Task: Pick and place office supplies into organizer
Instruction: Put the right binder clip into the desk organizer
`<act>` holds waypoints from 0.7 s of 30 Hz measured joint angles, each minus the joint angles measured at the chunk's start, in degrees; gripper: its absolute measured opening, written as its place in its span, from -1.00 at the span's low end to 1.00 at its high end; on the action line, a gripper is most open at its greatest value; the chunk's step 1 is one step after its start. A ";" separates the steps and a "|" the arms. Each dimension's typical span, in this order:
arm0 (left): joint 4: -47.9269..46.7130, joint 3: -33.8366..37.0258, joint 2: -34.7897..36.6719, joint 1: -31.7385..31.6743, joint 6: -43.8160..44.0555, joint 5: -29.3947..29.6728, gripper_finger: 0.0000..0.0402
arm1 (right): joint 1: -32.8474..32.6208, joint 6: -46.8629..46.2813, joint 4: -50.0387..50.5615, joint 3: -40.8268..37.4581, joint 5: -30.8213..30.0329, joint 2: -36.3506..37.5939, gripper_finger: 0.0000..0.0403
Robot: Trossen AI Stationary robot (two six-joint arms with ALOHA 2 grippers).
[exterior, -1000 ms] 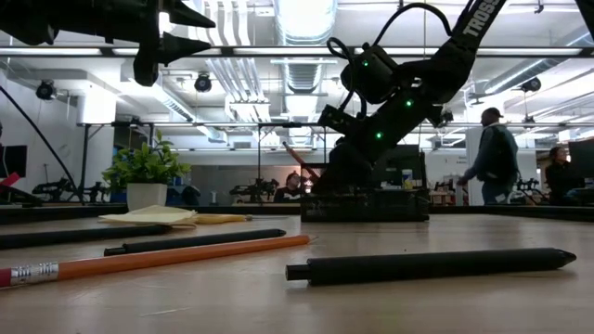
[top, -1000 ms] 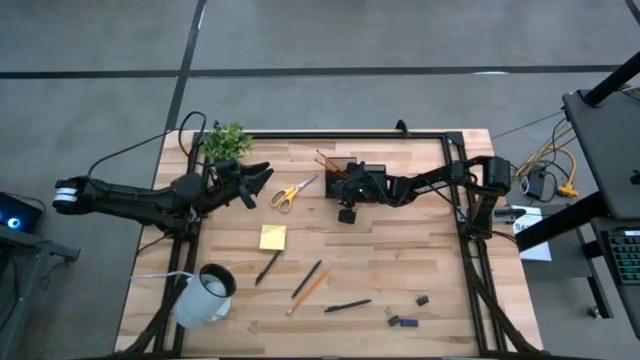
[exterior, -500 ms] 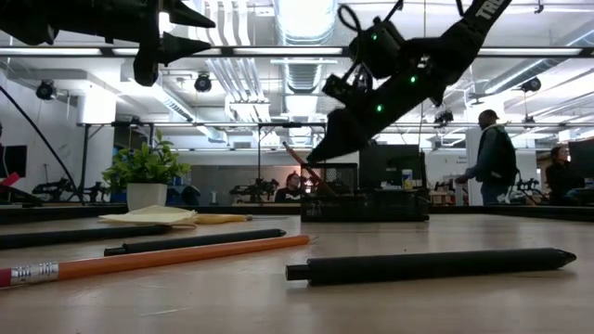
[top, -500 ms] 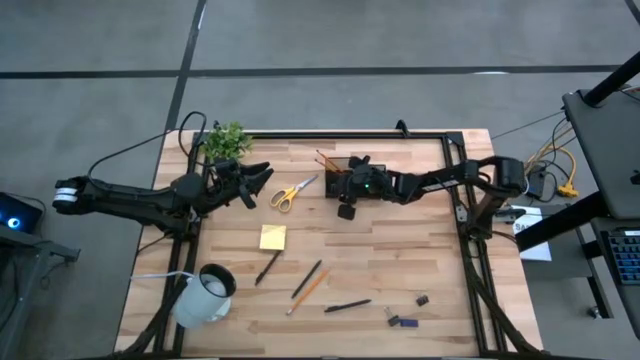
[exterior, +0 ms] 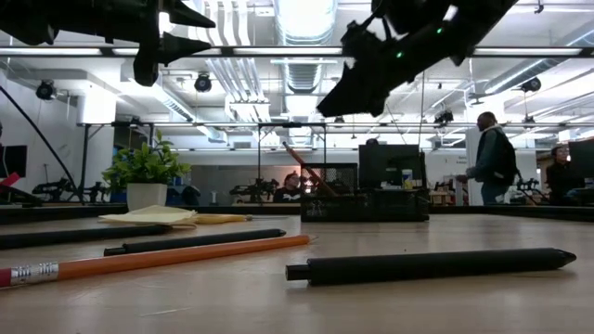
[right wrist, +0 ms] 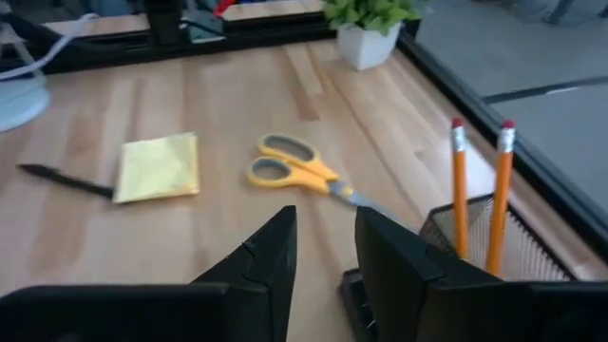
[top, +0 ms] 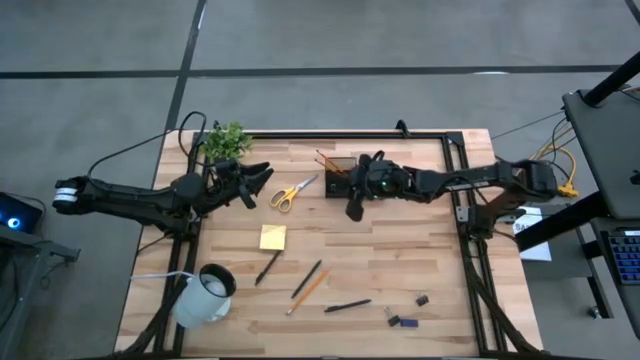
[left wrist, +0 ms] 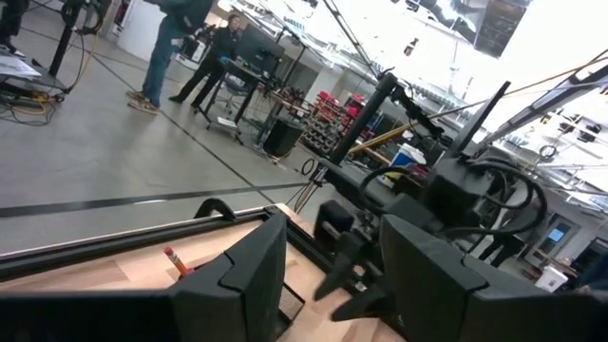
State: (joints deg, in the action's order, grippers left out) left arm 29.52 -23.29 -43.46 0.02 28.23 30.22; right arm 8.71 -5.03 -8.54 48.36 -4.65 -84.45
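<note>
The black mesh organizer point(top: 340, 168) stands at the table's far middle with two orange pencils point(right wrist: 459, 185) upright in it. My right gripper point(top: 352, 212) hangs open and empty above the table, just on the near side of the organizer point(right wrist: 475, 249). It is high over the organizer in the low view point(exterior: 327, 107). The yellow-handled scissors point(top: 293, 190), yellow sticky pad point(top: 272, 237), dark pens point(top: 267, 267), an orange pencil point(top: 311, 290) and small dark bits point(top: 400, 321) lie flat on the wood. My left gripper point(top: 258, 183) waits open, in the air left of the scissors.
A white desk lamp stands at the near left and a small green plant point(top: 226, 140) stands at the far left corner. A black frame rail point(top: 400, 133) runs along the far edge. People point(exterior: 487, 158) stand in the room behind.
My right gripper has risen from down at the organizer to well above it, its wrist drawing back toward the table's right edge. The pencils stay standing in the organizer. My left arm has kept still.
</note>
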 joint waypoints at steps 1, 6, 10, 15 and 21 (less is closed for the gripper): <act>0.00 0.00 0.00 0.00 0.01 -0.02 -0.22 | -0.41 -0.86 1.17 0.00 0.24 0.85 -0.51; 0.00 0.00 0.00 0.00 0.02 -0.01 -0.22 | -2.22 -4.31 6.98 0.00 0.40 3.76 -0.49; 0.02 0.00 0.09 -0.01 0.02 -0.01 -0.22 | -3.61 -8.04 9.64 -0.02 0.43 4.13 -0.50; 0.00 0.00 0.09 -0.01 0.02 -0.02 -0.22 | -5.94 -11.34 10.95 -0.02 0.84 4.09 -0.49; 0.00 0.00 0.09 0.01 -0.04 -0.02 -0.22 | -9.07 -14.41 12.09 -0.02 0.84 4.38 -0.44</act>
State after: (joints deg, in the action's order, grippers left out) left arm 29.52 -23.29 -43.38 0.03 28.18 30.20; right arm -0.37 -19.44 3.56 48.34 -3.81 -80.07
